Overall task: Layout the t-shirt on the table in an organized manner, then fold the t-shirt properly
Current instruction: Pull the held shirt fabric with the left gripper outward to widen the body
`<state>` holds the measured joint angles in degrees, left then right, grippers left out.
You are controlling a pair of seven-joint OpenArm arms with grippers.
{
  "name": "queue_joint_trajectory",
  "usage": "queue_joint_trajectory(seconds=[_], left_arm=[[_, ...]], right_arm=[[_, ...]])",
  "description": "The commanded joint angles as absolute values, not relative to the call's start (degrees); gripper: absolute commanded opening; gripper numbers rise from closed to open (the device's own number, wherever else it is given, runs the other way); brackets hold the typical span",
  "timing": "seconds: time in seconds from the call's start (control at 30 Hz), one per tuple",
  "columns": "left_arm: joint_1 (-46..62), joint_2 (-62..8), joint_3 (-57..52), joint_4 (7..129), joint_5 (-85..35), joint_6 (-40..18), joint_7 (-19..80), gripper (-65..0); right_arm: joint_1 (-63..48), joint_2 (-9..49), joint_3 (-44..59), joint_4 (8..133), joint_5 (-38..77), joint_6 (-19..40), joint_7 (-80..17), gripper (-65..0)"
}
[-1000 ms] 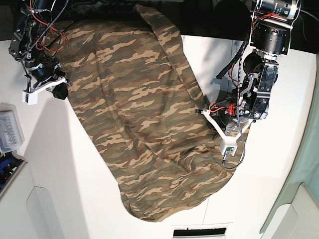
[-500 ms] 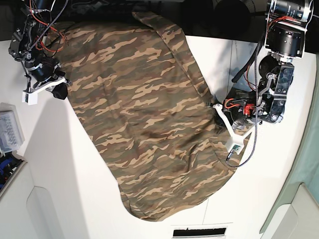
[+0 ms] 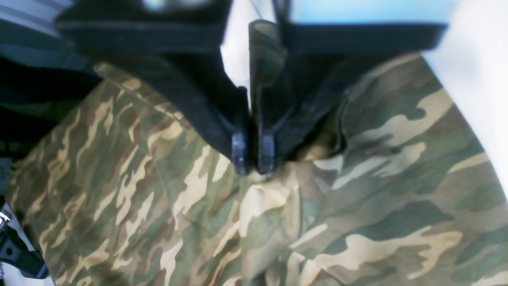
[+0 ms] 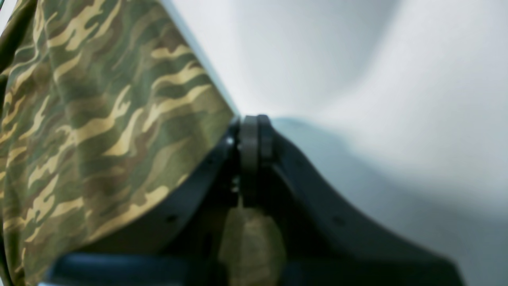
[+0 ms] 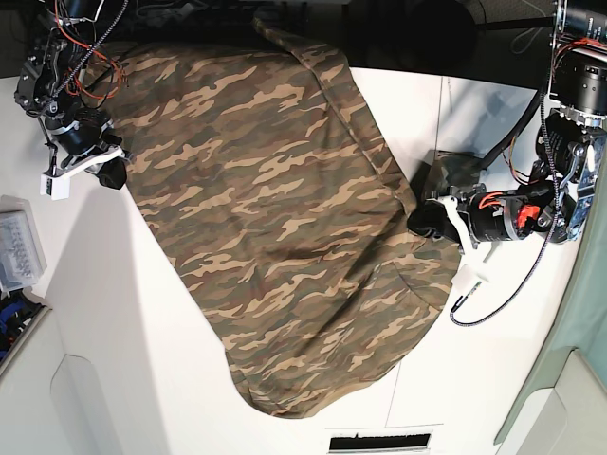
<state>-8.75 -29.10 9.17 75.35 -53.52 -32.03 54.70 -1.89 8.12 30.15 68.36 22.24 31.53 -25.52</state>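
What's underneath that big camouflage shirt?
The white table shows at the left, right and near sides of the t-shirt, which lies spread over it. Whatever is beneath the cloth itself is covered and cannot be seen.

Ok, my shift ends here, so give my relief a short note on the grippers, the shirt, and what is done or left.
Left gripper: shut on the t-shirt, pinching a fold at its edge.
Right gripper: shut on the t-shirt at the opposite edge.
The t-shirt lies spread on the table, partly smoothed, with its far part over the dark far edge.
Done: both edges gripped.
Left: finish flattening, then every fold.
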Motion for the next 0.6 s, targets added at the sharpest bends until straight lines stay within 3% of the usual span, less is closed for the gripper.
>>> queue_joint_trajectory(seconds=[0.0, 0.07, 0.33, 0.47, 0.57], left_arm=[[-9.96, -30.22, 8.86, 76.31, -55.09, -33.3, 54.52, -53.6], [-9.8, -30.5, 8.86, 76.31, -55.09, -33.28, 54.7, -51.3], [-7.84, -30.68, 8.86, 76.29, -53.87, -33.28, 54.68, -51.8], [-6.42, -30.92, 8.86, 76.27, -48.51, -33.26, 53.93, -63.7], [-5.19, -32.71, 8.86, 76.27, -47.7, -33.26, 51.44, -65.0]], right_arm=[[-1.45, 8.86, 30.26, 68.95, 21.89, 31.31, -25.43, -65.0], [-1.43, 8.86, 30.26, 68.95, 21.93, 31.31, -25.43, -65.0], [-1.45, 8.86, 30.26, 68.95, 22.02, 31.29, -25.43, -65.0], [-1.43, 8.88, 30.26, 68.95, 22.0, 31.29, -25.43, -65.0], [-1.43, 8.88, 30.26, 68.95, 21.96, 31.31, -25.43, -65.0]])
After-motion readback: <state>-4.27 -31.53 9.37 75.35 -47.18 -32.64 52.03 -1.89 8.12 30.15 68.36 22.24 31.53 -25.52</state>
